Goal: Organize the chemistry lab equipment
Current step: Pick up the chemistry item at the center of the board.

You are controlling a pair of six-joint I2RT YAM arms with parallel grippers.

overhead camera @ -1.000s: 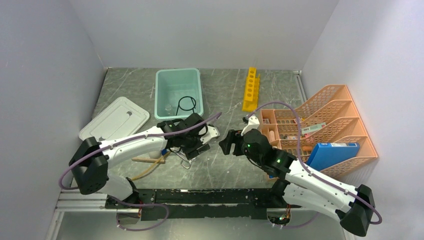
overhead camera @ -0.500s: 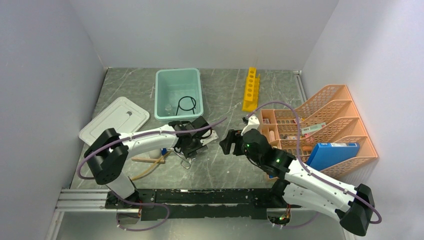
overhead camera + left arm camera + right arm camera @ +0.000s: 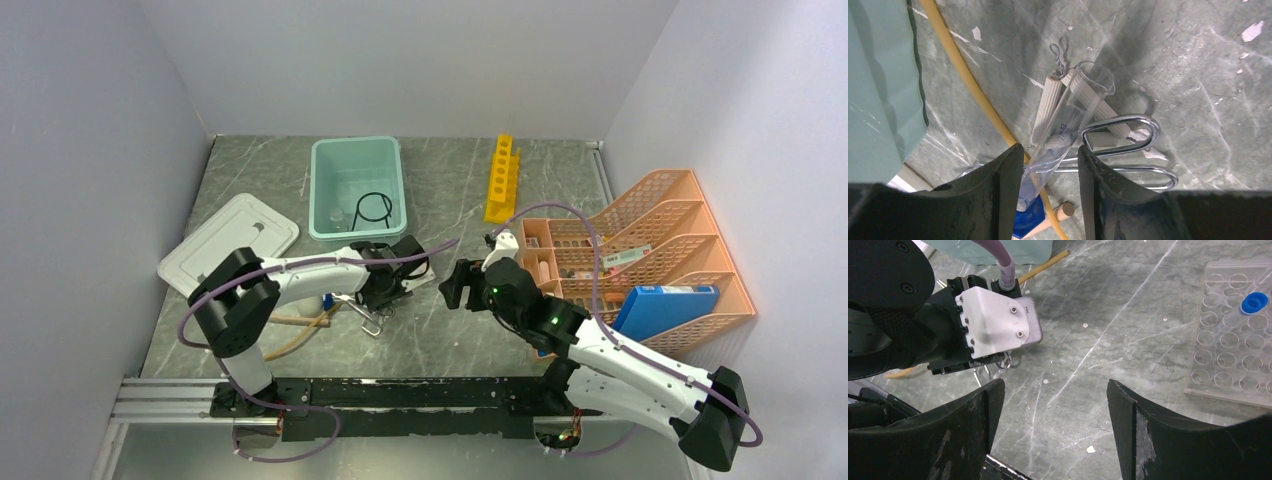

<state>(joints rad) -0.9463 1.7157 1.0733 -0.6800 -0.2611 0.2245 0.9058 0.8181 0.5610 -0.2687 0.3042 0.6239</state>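
Step in hand: pick-up of a small clear tube [image 3: 1068, 117] from the tangle of loose items on the worktop [image 3: 450, 340], just in front of the teal tub [image 3: 356, 142]. The left tool [image 3: 1050, 150] is set low over the tube, one jaw on either side of its lower part, just above the blue base [image 3: 1029, 223]. The jaws stand partly apart and close to the tube wall, but whether the tube is pinched cannot be told. The tube lies tilted across a cream ribbed sleeve [image 3: 1045, 107] and the silver wire clips [image 3: 1126, 119]. The tan rubber hose [image 3: 968, 80] passes just beside it, and the end of the wooden stick [image 3: 1064, 212] lies near the base. The right tool [image 3: 1054, 385] is spread wide with nothing in it, held over bare worktop to the right of the left tool. The yellow test-tube rack [image 3: 503, 178] stands well apart at the far side, and the black wire ring [image 3: 358, 210] lies inside the tub. The sorting is judged to be only partly done, since the hose, stick and clips are not yet put away. The next move is judged to call for a firm, centred closure on the tube alone. A straight lift would then be needed, so that clips and sleeve are not dragged along. The smooth round wall may slip or roll if squeezed off-centre.
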